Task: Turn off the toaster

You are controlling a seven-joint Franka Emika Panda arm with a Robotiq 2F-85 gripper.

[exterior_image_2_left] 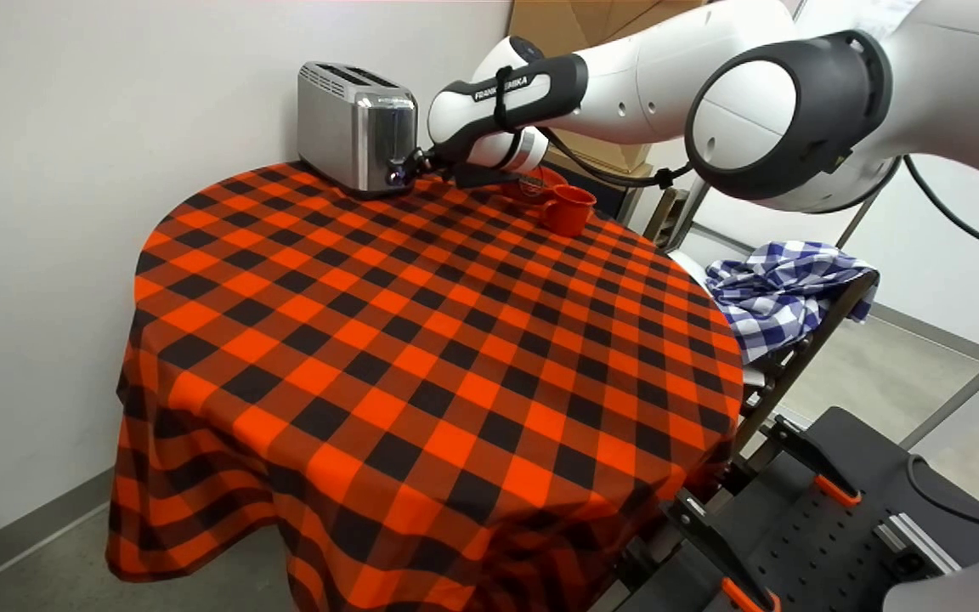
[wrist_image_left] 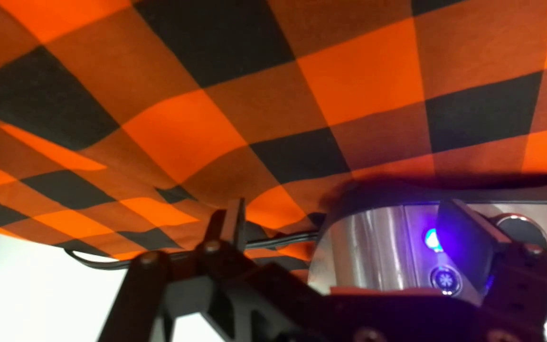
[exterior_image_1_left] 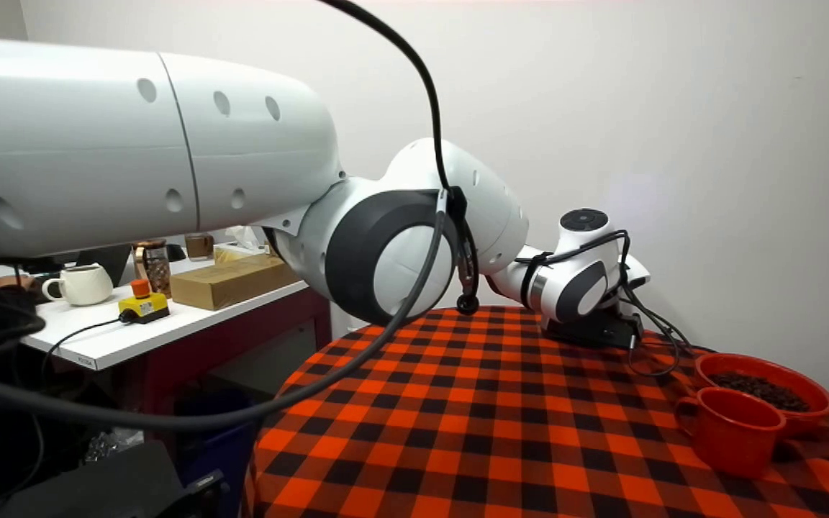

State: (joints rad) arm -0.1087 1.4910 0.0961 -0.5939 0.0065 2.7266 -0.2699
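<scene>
The silver toaster (exterior_image_2_left: 360, 132) stands upright at the far edge of the checked table, near the wall. In the wrist view, the toaster (wrist_image_left: 368, 247) shows its shiny front end with a glowing blue-purple light, a small round snowflake button and a dark round knob. My gripper (wrist_image_left: 344, 213) is open and empty. Its right finger overlaps the light and panel; its left finger is off past the toaster's side. In an exterior view, the gripper (exterior_image_2_left: 411, 167) is low at the toaster's front; whether it touches, I cannot tell. In an exterior view, the wrist (exterior_image_1_left: 580, 280) blocks that area.
A red mug (exterior_image_2_left: 568, 211) and a red bowl stand beside the wrist; the bowl (exterior_image_1_left: 767, 385) holds dark beans in an exterior view. A black cord (wrist_image_left: 283, 240) runs from the toaster's side. The checked cloth (exterior_image_2_left: 421, 340) hangs over the table edge.
</scene>
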